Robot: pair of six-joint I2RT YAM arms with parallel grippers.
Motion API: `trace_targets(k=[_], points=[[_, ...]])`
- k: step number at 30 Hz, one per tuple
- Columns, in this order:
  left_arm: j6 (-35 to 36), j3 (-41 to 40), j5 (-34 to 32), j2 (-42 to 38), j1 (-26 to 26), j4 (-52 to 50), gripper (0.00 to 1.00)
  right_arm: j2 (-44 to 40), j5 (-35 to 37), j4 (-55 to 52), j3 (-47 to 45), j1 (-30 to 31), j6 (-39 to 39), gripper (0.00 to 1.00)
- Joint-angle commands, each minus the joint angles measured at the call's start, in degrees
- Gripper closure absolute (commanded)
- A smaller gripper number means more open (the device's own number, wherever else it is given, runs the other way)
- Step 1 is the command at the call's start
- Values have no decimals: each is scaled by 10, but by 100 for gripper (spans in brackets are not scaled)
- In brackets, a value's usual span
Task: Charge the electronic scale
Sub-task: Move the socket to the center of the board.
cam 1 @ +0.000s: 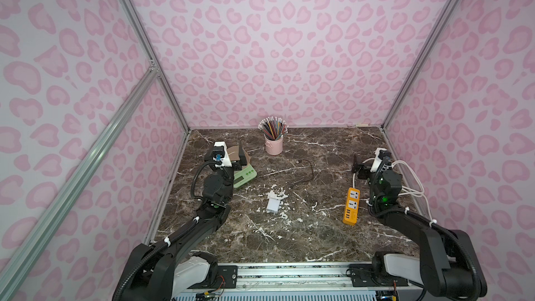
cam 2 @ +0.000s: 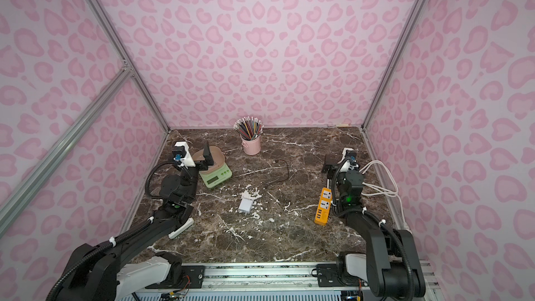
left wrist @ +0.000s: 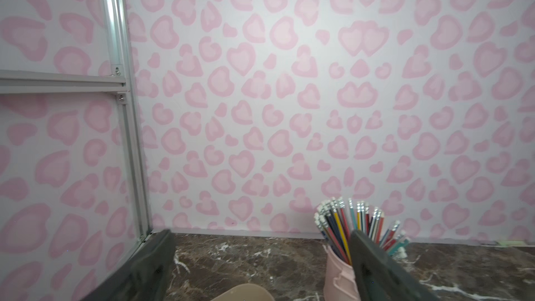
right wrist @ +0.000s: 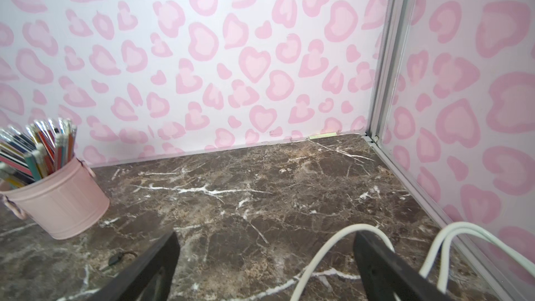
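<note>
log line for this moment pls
left gripper: open, above electronic scale tray | right gripper: open, empty, near orange power strip | black cable: loose, unplugged | white charger block: lying apart from strip

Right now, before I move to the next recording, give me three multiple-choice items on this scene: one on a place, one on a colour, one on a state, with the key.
1. The white charger block lies:
A. on the table between the electronic scale and the orange power strip
B. on the scale's tray
C. plugged into the power strip

2. The pencil cup is:
A. green
B. pink
C. orange

3. The left gripper is:
A. shut on the scale
B. shut on a pencil
C. open, holding nothing

Key:
1 A, both top views show it lying loose mid-table between the two.
2 B, its wall is pink in every view.
3 C, the left wrist view shows its fingers spread wide with nothing gripped.
</note>
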Motion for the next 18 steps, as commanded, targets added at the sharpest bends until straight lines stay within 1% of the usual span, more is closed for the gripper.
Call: trace_targets(k=[1, 4, 6, 7, 8, 9, 11, 12, 13, 16, 18], points=[[-48, 28, 29, -18, -21, -82, 5, -29, 17, -200, 64, 0, 122, 3], [-97, 33, 79, -29, -30, -86, 4, -42, 5, -356, 125, 0, 188, 3], [-115, 21, 137, -35, -30, -61, 5, -60, -15, -424, 138, 0, 205, 3], [-121, 11, 147, -36, -29, -41, 5, -71, -25, -444, 134, 0, 211, 2], [-135, 0, 134, -39, -28, -32, 5, -87, -32, -464, 126, 0, 216, 2], [-146, -2, 115, -41, -28, -51, 4, -106, -38, -479, 113, -1, 220, 2], [-138, -8, 106, -38, -26, -60, 5, -145, -51, -488, 75, 0, 223, 2], [-131, -7, 119, -33, -26, -69, 5, -165, -57, -493, 51, 0, 238, 2], [-119, -9, 152, -28, -25, -67, 5, -184, -67, -495, 28, 1, 250, 2], [-119, -6, 217, -3, -26, -74, 5, -223, -74, -520, -20, 8, 279, 1], [-120, 0, 238, 23, -28, -84, 4, -240, -67, -542, -38, 16, 288, 1]])
